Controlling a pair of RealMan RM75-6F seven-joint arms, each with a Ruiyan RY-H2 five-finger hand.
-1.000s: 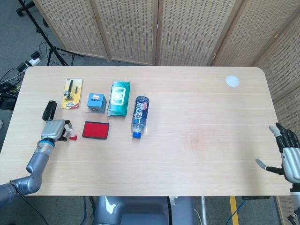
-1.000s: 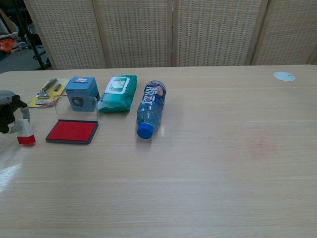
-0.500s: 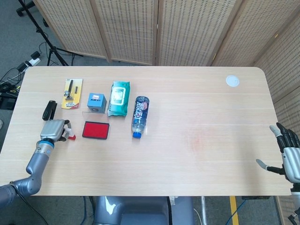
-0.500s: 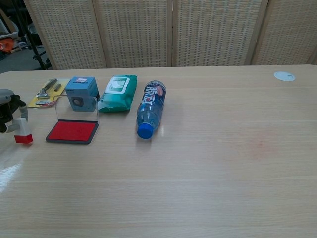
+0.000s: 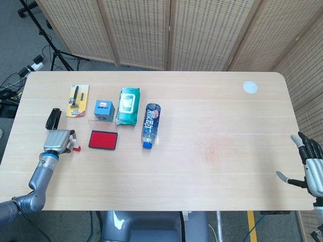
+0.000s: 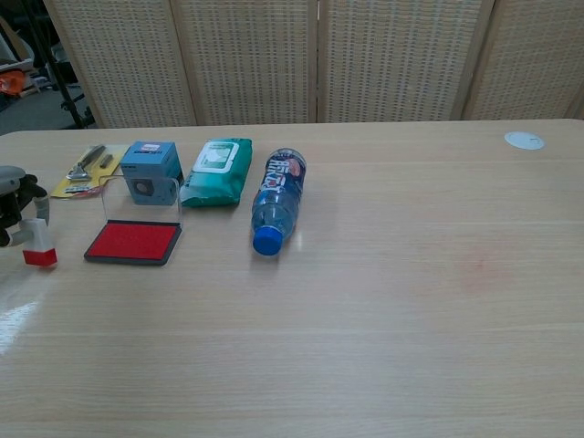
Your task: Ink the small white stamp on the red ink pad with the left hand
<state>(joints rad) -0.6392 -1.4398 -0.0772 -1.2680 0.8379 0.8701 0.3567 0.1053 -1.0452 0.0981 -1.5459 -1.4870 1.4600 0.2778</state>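
Observation:
The small white stamp (image 6: 39, 245) with its red base stands low over the table at the far left, left of the red ink pad (image 6: 133, 242). My left hand (image 6: 13, 206) holds the stamp from its left side; from the head view the left hand (image 5: 58, 139) has the stamp (image 5: 76, 147) at its fingertips, and the ink pad (image 5: 103, 139) lies a short way to the right. The pad's clear lid stands up at its far edge. My right hand (image 5: 310, 164) hovers at the table's right edge, fingers apart and holding nothing.
Behind the pad are a small blue box (image 6: 151, 170), a green wipes pack (image 6: 217, 170) and a water bottle (image 6: 278, 201) lying down. A carded tool (image 5: 77, 100) and a black object (image 5: 53, 118) lie at the far left. A white disc (image 5: 250, 86) sits far right.
My left hand has drifted slightly left and toward the table's near edge, and the stamp moved with it, away from the ink pad. The right hand stays still.

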